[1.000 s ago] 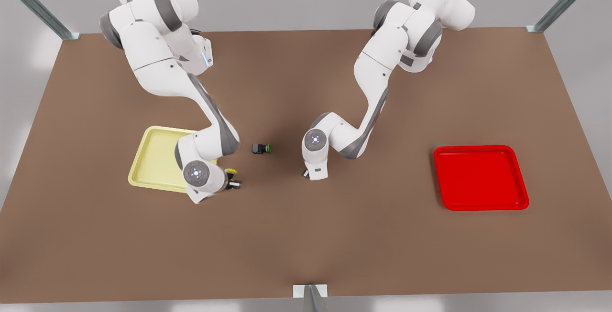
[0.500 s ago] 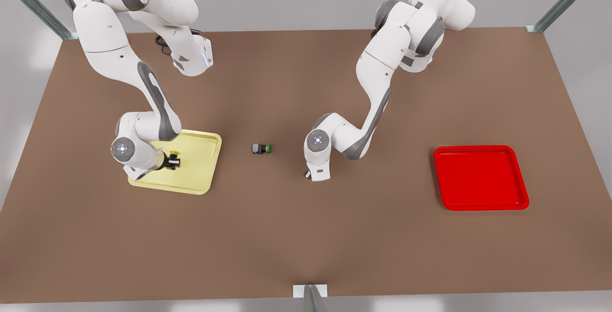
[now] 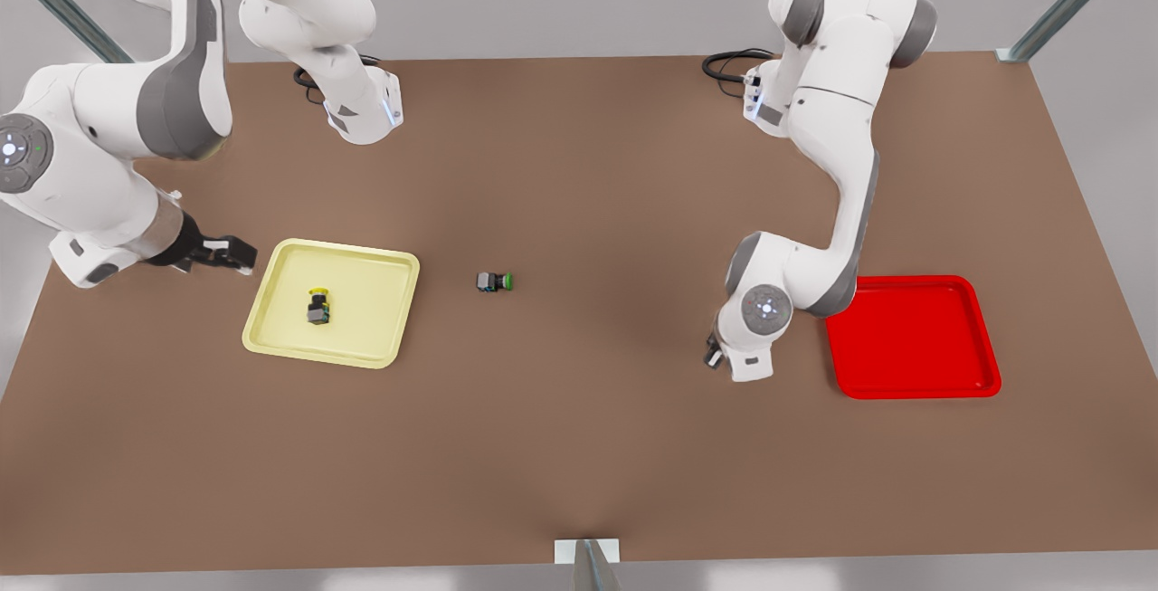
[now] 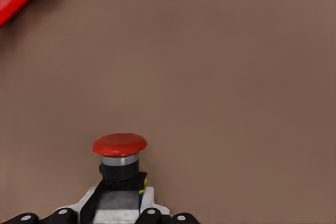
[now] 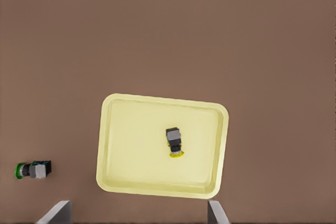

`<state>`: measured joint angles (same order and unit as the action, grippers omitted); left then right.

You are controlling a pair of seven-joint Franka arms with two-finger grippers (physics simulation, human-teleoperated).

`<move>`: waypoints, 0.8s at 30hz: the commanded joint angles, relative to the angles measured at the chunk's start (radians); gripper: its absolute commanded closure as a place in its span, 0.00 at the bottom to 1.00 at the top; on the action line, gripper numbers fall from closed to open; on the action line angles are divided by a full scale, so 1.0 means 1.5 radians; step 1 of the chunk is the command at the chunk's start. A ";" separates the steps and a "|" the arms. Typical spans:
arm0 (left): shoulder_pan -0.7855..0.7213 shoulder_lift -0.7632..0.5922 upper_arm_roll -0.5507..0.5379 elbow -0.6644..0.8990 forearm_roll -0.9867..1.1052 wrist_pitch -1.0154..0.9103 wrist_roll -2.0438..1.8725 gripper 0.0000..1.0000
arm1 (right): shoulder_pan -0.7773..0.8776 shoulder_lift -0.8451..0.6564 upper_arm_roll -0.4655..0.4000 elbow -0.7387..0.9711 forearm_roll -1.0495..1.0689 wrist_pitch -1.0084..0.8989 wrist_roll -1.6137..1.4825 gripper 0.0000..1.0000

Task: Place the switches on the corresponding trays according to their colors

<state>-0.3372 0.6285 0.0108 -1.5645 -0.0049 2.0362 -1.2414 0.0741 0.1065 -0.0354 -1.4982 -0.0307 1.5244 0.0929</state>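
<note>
The red-capped switch is riding clamped in the left gripper, nearing the red tray that matches its color. The yellow-capped switch is lying inside the yellow tray, while the right gripper, fingers spread, is hanging just beside it.

I am looking at a simulated robot test cell, not a lived-in room: a flat brown tabletop rendered with no clutter, ringed by plain grey walls. Bare metal frame struts rise at about 10 and 2 o'clock, and two white Franka arms are bolted straight to the far edge.
</note>
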 commanded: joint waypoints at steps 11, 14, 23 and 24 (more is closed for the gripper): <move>0.226 -0.033 0.053 -0.052 0.031 -0.129 0.374 0.37 | 0.013 -0.062 0.001 -0.090 0.000 0.057 0.001 0.00; 0.226 -0.030 0.053 -0.046 0.031 -0.122 0.374 0.00 | 0.013 -0.061 0.001 -0.085 0.000 0.048 0.001 0.00; 0.216 -0.197 -0.071 0.114 0.026 -0.325 0.612 0.00 | 0.011 -0.046 0.003 -0.034 0.003 0.054 0.003 0.00; 0.187 -0.226 -0.076 0.111 0.031 -0.324 0.612 0.00 | 0.011 -0.048 0.002 -0.034 0.004 0.050 0.003 0.00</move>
<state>-0.0654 0.2740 -0.1045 -1.4039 0.0375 1.5480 -0.2920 0.0778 0.0325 -0.0308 -1.5502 -0.0245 1.5978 0.0979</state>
